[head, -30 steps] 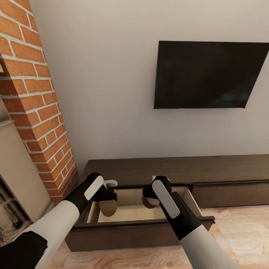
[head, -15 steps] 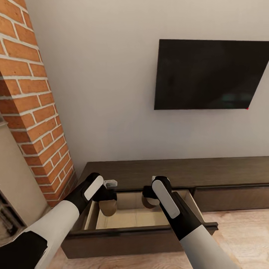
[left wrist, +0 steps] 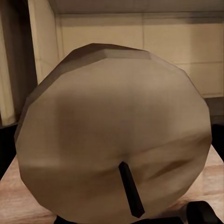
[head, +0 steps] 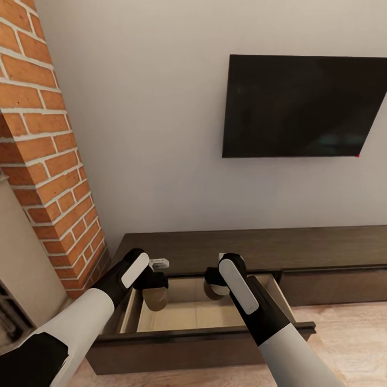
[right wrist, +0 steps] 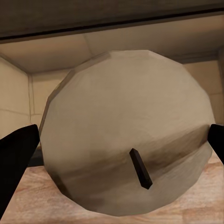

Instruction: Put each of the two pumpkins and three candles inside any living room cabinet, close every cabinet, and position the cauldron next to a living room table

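A: Where are the candles?

B: One sits in each gripper. The left gripper point(head: 153, 284) pinches a tan candle point(head: 155, 299) that hangs over the left part of the open drawer point(head: 188, 312). The right gripper point(head: 216, 279) pinches the other candle point(head: 214, 291) over the drawer's far middle.

A: Do the wrist views confirm the hold?

B: In the right wrist view the candle point(right wrist: 128, 156) shows its round end with a short dark wick point(right wrist: 140, 168), and a dark finger point(right wrist: 16, 156) sits tight against each side of it. In the left wrist view the candle point(left wrist: 112, 135) shows the same flat face and wick point(left wrist: 130, 189); a bit of dark gripper peeks out at its edge.

A: And the cabinet?

B: The cabinet point(head: 301, 247) is a long low dark brown console against the white wall, under a black TV point(head: 301, 107). Its left drawer is pulled out toward the robot, showing a pale beige inside. The drawer front to the right point(head: 333, 285) is shut. A brick column point(head: 48, 161) stands at the far left, and the small white piece seen against the cabinet top is part of the left gripper
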